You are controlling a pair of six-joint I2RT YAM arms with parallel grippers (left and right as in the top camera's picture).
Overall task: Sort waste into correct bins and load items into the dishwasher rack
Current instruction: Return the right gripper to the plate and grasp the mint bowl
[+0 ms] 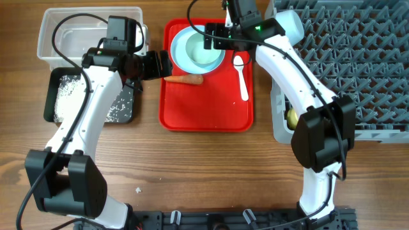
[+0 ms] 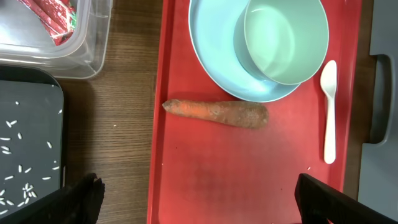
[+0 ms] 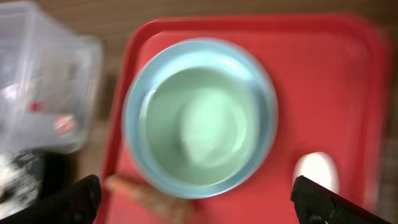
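A flat red serving tray [image 1: 206, 121] is set on the bench between the two bins and the dishwasher rack [image 1: 358, 57]. In the tray's far left corner a pale blue plate [image 1: 181, 59] is seen, and a pale blue-white bowl [image 1: 201, 52] is seated upright on it, shifted toward the plate's right side. Just beside the plate's near rim, a small orange carrot [image 1: 185, 80] is laid crosswise, close to the tray's left edge. A white plastic spoon [image 1: 241, 76] is laid along the tray's right edge, with its bowl end toward the far side.

At the bench's far left corner a clear plastic tub [image 1: 45, 38] is placed, and a red-and-white wrapper [image 2: 53, 22] is visible inside it in the left wrist view. Directly on the near side of the tub, a black tray [image 1: 51, 96] is set, with white rice grains [image 1: 67, 96] scattered over its floor. The rack is positioned along the bench's right edge.

The left gripper [image 1: 161, 64] is held over the gap between the bins and the red tray, level with the carrot; its fingers [image 2: 81, 199] are spread wide and nothing is held. The right gripper [image 1: 214, 37] is held above the far right of the plate and bowl. Its jaws are likewise spread wide and empty, although the right wrist view is blurred.
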